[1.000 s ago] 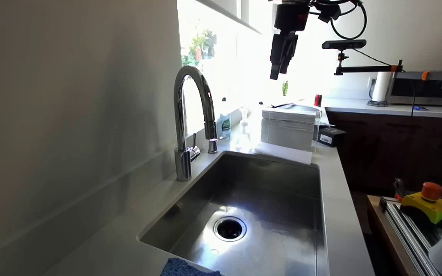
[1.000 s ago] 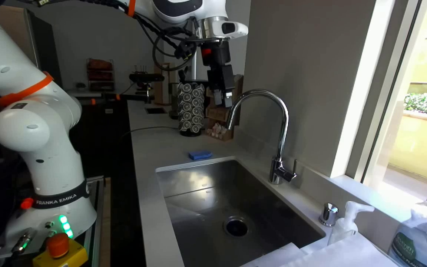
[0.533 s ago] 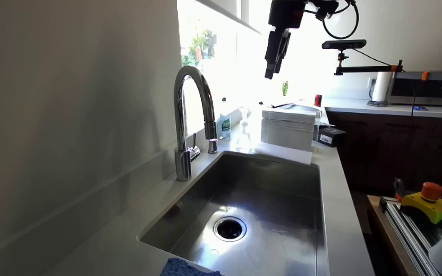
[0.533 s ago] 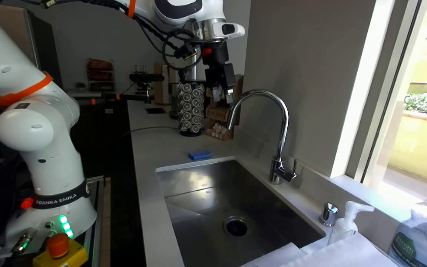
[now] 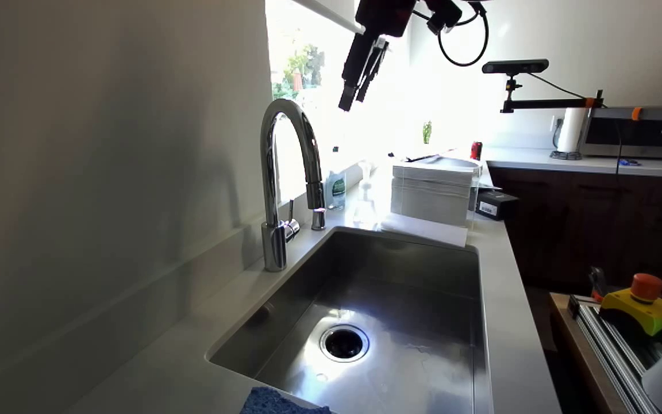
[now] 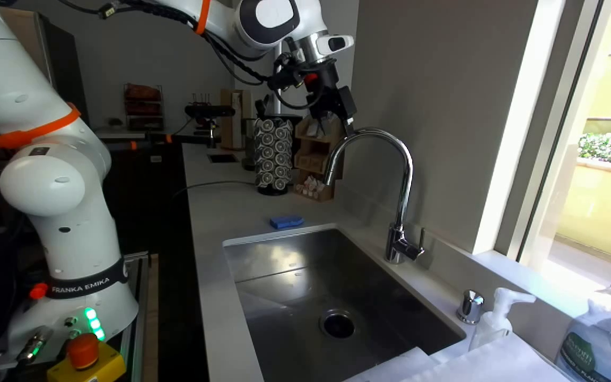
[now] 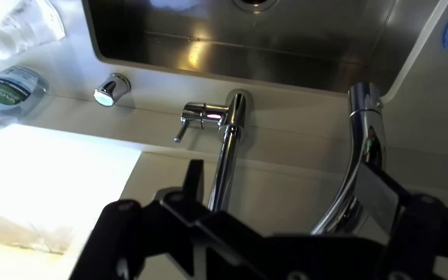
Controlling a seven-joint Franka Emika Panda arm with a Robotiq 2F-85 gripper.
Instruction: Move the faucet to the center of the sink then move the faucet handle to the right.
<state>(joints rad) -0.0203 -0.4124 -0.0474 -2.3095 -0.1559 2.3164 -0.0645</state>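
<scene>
Reference landmark: the sink [image 6: 284,313].

Location. The faucet [image 5: 269,184] stands on the surface [image 6: 220,207], just beside the sink's wall-side edge. Its spray head [image 7: 364,97] lies off the sink's center, toward the end nearest the blue sponge [image 6: 286,222]. The faucet handle [image 7: 191,112] projects from the base on the side away from the spray head.

Pincer. The pincer [image 7: 281,167] is above the level of the sink, its fingers [image 7: 194,179] spread apart and gripping nothing. In an exterior view a fingertip appears just over the faucet's arch; contact cannot be confirmed.

Handling. Expect rigid, slippery chrome fixed at the base: swivel, do not lift. Bear on the neck above the spray-head seam; the head may pull loose. The handle should turn lightly; push its thin lever with one fingertip.

Containers. Near the sink's end opposite the sponge stand a pump bottle [image 6: 495,321] and a dish-soap bottle [image 6: 600,334]; fill levels cannot be determined. Beyond the sponge end, a tower rack [image 6: 272,191] carries round pods [image 6: 267,152].
</scene>
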